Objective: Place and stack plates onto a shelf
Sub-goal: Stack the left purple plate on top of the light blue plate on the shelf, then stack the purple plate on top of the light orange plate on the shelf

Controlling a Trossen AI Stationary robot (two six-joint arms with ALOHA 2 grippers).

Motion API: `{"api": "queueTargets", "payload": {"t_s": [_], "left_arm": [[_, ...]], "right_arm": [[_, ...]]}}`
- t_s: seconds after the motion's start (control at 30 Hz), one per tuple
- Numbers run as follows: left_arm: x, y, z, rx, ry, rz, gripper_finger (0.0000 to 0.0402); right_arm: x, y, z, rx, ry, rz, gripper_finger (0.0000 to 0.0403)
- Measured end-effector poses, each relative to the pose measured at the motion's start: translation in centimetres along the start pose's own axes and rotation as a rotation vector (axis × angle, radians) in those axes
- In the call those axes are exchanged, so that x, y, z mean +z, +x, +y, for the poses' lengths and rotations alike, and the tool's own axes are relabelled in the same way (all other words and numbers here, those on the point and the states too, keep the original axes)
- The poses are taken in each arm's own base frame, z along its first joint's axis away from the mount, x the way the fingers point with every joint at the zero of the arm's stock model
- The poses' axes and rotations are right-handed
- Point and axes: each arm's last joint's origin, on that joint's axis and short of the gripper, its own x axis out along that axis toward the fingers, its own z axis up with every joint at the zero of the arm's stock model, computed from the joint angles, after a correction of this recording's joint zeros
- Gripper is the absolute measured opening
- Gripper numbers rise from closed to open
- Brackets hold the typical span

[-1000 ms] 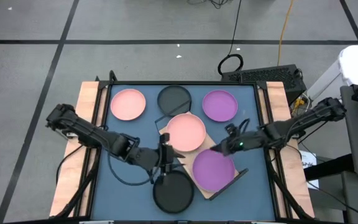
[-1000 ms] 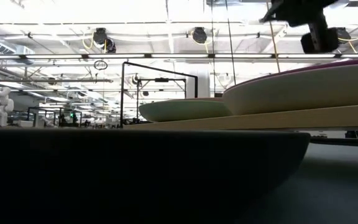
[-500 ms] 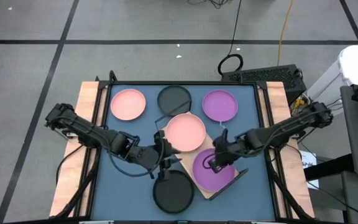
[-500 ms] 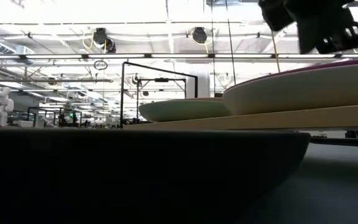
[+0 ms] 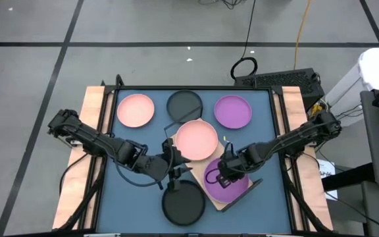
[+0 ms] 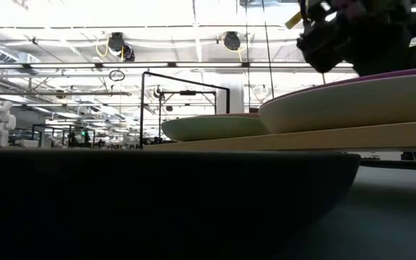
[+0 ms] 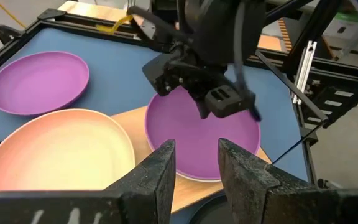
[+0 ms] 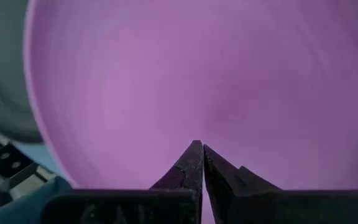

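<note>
High view shows that the right gripper (image 5: pixel 220 175) has moved since one second ago: then it was near the middle of the shelf (image 5: pixel 232 199), now it is over the purple plate (image 5: pixel 231 186) that lies on the front part of the shelf. Its fingers (image 8: pixel 194 168) are pressed together and hold nothing; in the right wrist view they point down into the hollow of this purple plate. If they touch the plate, I cannot tell.

The left gripper (image 5: pixel 176 164) has stayed in nearly the same place, at the left edge of the shelf, between the pink plate (image 5: pixel 197 139) on the shelf and the black plate (image 5: pixel 183 203) on the table (image 5: pixel 137 204) in front. Its fingers (image 7: pixel 160 171) stand a little apart with nothing between them, as the left wrist view shows.

The plates themselves have not changed place. The pink plate and the purple plate lie side by side on the shelf, which stands slanted in the middle of the table. Along the back of the table lie a second pink plate (image 5: pixel 135 110), a second black plate (image 5: pixel 184 103) and a second purple plate (image 5: pixel 232 110), each apart from the others.

In the low view, the near black plate (image 6: pixel 157 202) fills the lower half and hides most of the table; above it the shelf board (image 6: pixel 302 137) carries the two plates.
</note>
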Motion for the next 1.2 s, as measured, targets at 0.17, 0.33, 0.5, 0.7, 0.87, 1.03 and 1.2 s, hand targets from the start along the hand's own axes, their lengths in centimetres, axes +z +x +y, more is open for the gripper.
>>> {"api": "queueTargets", "payload": {"t_s": [0.17, 0.33, 0.5, 0.7, 0.87, 1.03, 1.2], "left_arm": [[0.0, 0.0, 0.0, 0.0, 0.005, 0.001, 0.0124], [-0.1, 0.0, 0.0, -0.003, 0.003, 0.009, 0.0124], [-0.3, 0.0, 0.1, 0.003, -0.007, 0.026, 0.0124], [-0.7, -0.1, 0.2, 0.013, -0.057, 0.068, 0.0124], [-0.9, 0.0, 0.4, 0.026, -0.071, 0.09, 0.0124], [-0.4, -0.1, 1.2, 0.04, -0.08, 0.081, 0.0124], [0.3, 0.7, 3.1, 0.093, -0.084, 0.077, 0.0124]], "right_arm": [[0.6, 0.3, -0.1, -0.019, 0.001, -0.029, 0.0], [1.3, 0.1, -0.2, -0.022, -0.011, -0.071, 0.0], [1.8, -0.2, 0.1, 0.029, -0.025, -0.104, 0.0], [2.0, -2.2, 0.6, 0.162, -0.034, -0.148, 0.0], [2.6, -4.8, -0.3, 0.209, -0.023, -0.225, 0.0], [4.0, -7.4, -2.1, 0.201, -0.023, -0.318, 0.0], [5.9, -8.9, -4.4, 0.122, -0.057, -0.352, 0.0]]}}
